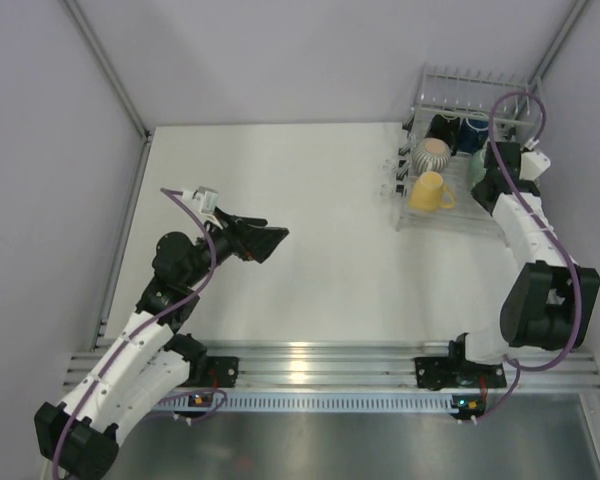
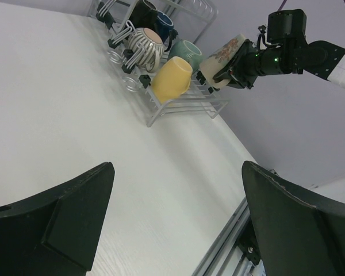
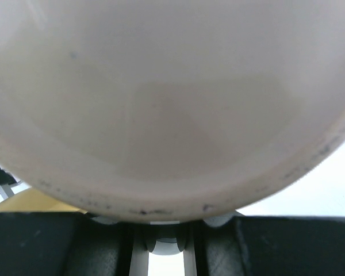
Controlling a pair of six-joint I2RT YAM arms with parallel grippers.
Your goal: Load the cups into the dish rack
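Pale lilac walls close round the white table top [image 1: 310, 250], and the silver wire dish rack with thin upright tines [image 1: 470, 80] stands in its far right corner. Five mugs lie in it, tipped on their sides so that water can run out: the black mug [image 1: 443, 126] and the dark blue mug [image 1: 473, 130] at the back, then the grey ribbed mug [image 1: 432, 152], the teal-green mug [image 2: 187, 53] and the yellow mug [image 1: 430, 190] nearer to me.

My right gripper [image 2: 237, 68] is clamped on the tall cream mug with a green flower mark [image 2: 223, 53]. I hold it tilted at the near right end of the rack, just beside the teal-green mug, because I judge this to be the free place left. Whether it touches the wires I cannot tell; in my right wrist view its pale wall fills almost everything.

My left gripper [image 1: 270, 238] hovers over the left half of the table, well apart from the rack, fingers wide apart and empty, so it does not get in the way. This looks like the last cup to place.
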